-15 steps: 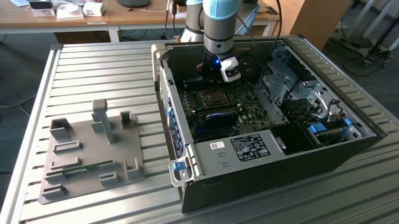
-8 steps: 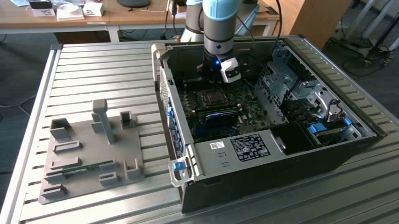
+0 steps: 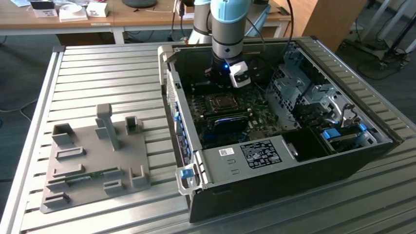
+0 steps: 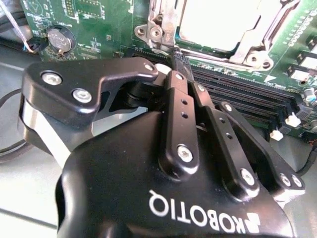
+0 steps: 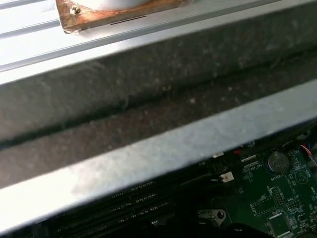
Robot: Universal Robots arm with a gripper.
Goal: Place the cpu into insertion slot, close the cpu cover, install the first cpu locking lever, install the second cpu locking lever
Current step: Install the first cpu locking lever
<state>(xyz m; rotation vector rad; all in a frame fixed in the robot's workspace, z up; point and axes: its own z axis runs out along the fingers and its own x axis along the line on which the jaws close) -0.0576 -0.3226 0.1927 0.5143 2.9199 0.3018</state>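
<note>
1 arm carries 1 black tool (image 4: pixel 174 54), seen in the second wrist view with its 2 fingers (image 4: pixel 177 106) drawn together, tips meeting on a thin metal lever (image 4: pixel 168 29) at the socket's edge; whether they truly pinch it I cannot tell. Just beyond the tips lies the cover (image 4: pixel 247 47), 1 thin silver frame, down flat around a square window. In that window sits the cpu (image 4: pixel 213 25), 1 flat, pale, smooth metal square, already in its slot. Beside the fingers run 4 long black memory slots (image 4: pixel 247 91) with white end clips. Off to the tool's side, 1 round silver coin cell (image 4: pixel 58 39) sits on the green motherboard (image 4: pixel 89 29).

In the exterior view the tool (image 3: pixel 224 80) hangs inside 1 open black computer case (image 3: pixel 293 175), just behind the socket (image 3: pixel 219 101). The case rests on a ribbed aluminium counter (image 3: pixel 104 78). Well apart from the tool, 1 grey moulded fixture (image 3: pixel 91 161) with upright posts stands on the counter.
</note>
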